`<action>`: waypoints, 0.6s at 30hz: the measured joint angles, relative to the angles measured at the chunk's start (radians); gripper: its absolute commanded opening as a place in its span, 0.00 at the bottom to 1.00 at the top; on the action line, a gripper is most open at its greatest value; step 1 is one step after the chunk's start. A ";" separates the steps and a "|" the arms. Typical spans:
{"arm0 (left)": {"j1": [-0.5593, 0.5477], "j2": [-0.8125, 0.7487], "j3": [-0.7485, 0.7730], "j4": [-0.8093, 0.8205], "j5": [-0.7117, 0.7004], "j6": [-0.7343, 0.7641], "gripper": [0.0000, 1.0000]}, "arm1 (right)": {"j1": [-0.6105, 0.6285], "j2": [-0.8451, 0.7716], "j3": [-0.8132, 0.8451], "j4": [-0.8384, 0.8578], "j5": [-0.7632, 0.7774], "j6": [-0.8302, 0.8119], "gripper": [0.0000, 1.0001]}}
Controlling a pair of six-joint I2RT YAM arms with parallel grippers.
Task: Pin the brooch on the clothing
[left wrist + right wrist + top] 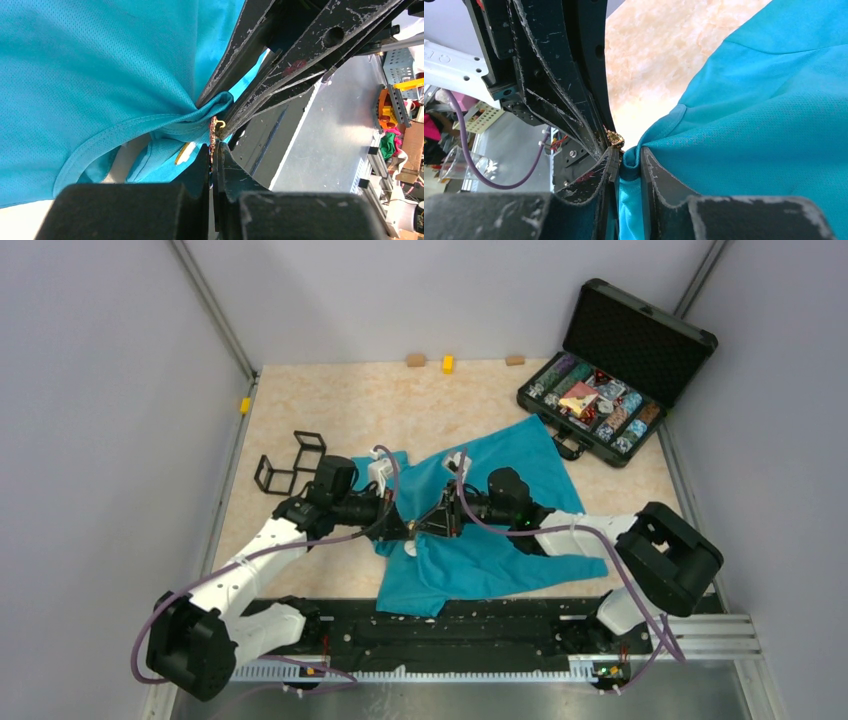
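The teal T-shirt [500,490] lies crumpled on the table between my two arms. My right gripper [629,156] is shut on a raised fold of the shirt [749,125] near its neckline. My left gripper [215,147] is shut on the brooch [214,134], which shows edge-on with a small gold hook at its tip. The brooch [615,137] touches the pinched fold right at the right fingertips. In the top view the left gripper [403,525] and the right gripper [434,522] meet tip to tip over the shirt. A white label [184,153] shows under the fold.
An open black case [640,340] with many small trinkets stands at the back right. Black wire frames [295,465] stand left of the shirt. Small blocks [448,364] lie along the back edge. A black rail [450,625] runs along the near edge.
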 measured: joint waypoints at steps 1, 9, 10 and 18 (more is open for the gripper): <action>0.000 0.000 0.000 0.005 -0.001 0.000 0.00 | 0.000 -0.010 -0.005 -0.003 0.009 -0.001 0.18; 0.009 0.001 0.010 -0.020 -0.031 -0.008 0.00 | -0.026 -0.068 -0.040 -0.031 0.049 -0.026 0.40; 0.011 0.001 0.010 -0.027 -0.037 -0.008 0.00 | -0.033 -0.076 -0.042 -0.041 0.048 -0.031 0.43; 0.014 0.002 0.011 -0.050 -0.046 -0.008 0.00 | -0.038 -0.159 -0.049 -0.069 0.026 -0.048 0.50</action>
